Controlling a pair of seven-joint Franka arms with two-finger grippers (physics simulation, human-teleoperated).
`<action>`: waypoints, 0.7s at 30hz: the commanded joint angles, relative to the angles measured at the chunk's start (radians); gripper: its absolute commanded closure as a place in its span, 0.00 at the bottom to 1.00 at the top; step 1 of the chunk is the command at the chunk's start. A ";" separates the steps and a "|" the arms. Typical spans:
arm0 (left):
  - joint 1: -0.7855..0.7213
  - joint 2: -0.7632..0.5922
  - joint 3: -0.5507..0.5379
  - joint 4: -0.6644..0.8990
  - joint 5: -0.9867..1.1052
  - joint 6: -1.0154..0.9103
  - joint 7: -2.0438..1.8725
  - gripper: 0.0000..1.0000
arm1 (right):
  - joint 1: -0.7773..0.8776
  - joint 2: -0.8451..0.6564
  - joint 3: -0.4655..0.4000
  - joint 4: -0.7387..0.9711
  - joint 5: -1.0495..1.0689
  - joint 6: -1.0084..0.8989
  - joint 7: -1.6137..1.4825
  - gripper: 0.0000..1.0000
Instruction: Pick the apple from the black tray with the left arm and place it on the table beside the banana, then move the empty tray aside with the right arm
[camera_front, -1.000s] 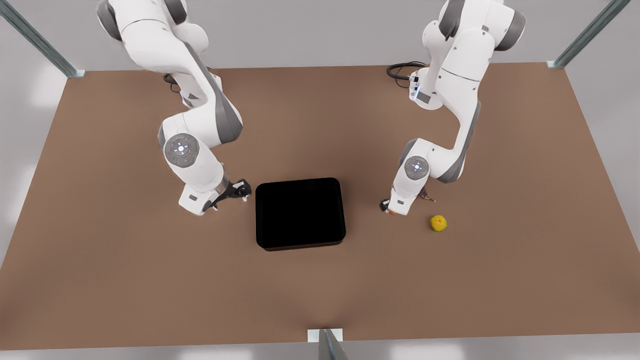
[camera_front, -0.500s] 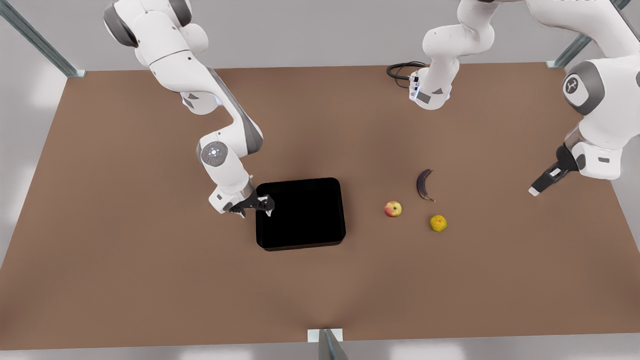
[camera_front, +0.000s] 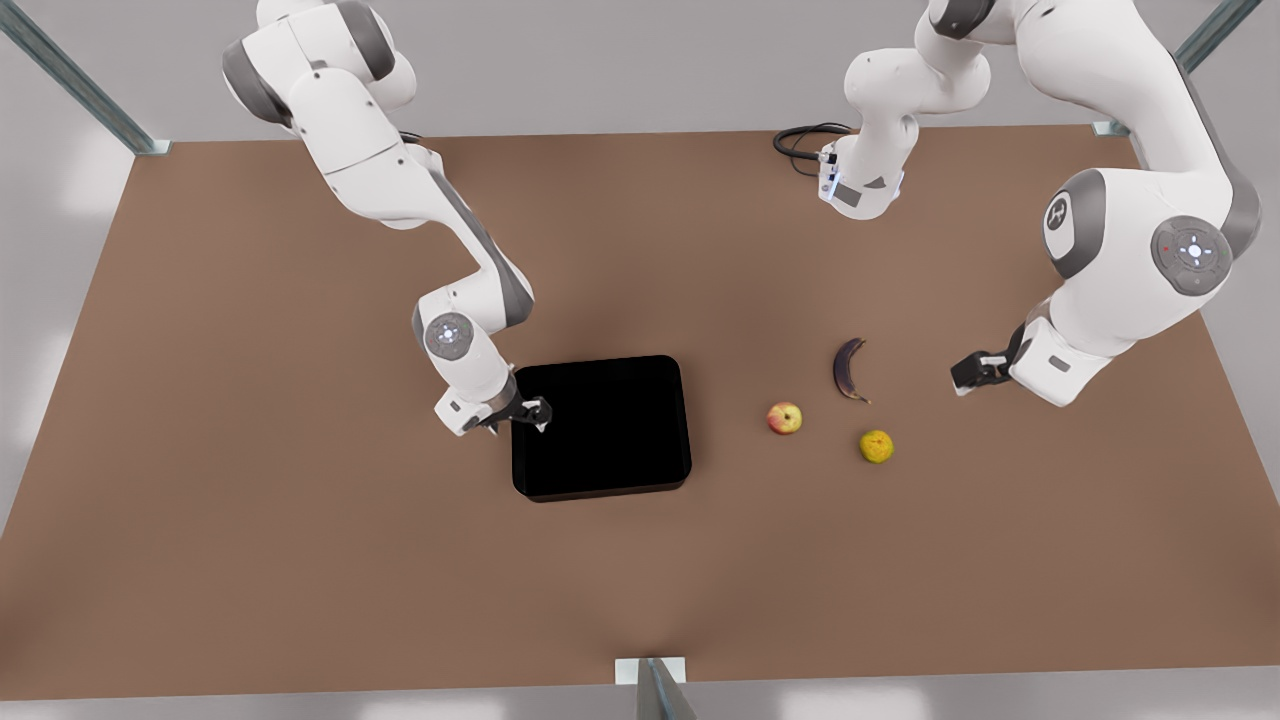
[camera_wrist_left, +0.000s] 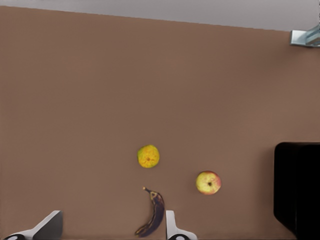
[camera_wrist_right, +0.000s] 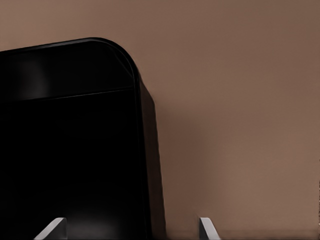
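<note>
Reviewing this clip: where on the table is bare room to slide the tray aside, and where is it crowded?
Bare table runs along the near edge below the black tray, and between tray and apple. Crowded: apple, banana and the yellow-green fruit cluster near the left gripper; the right gripper straddles the tray's rim.

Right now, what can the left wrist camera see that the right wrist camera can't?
Left wrist view's own: the apple, the banana and a yellow fruit, lying beyond the open left gripper. Right wrist view's own: the open right gripper straddling the rim of the black tray. Shared: that tray and the table.
</note>
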 joint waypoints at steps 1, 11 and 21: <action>0.000 -0.001 0.000 0.001 0.002 -0.013 0.243 0.00 | -0.004 0.002 0.000 -0.005 0.002 0.005 -0.039 0.04; 0.008 0.004 0.000 0.001 0.002 -0.013 0.241 0.00 | -0.018 0.019 0.005 0.007 0.010 -0.021 -0.045 0.35; 0.018 0.014 0.000 0.001 0.001 -0.012 0.241 0.00 | -0.020 0.015 0.014 0.026 0.021 -0.097 -0.054 0.77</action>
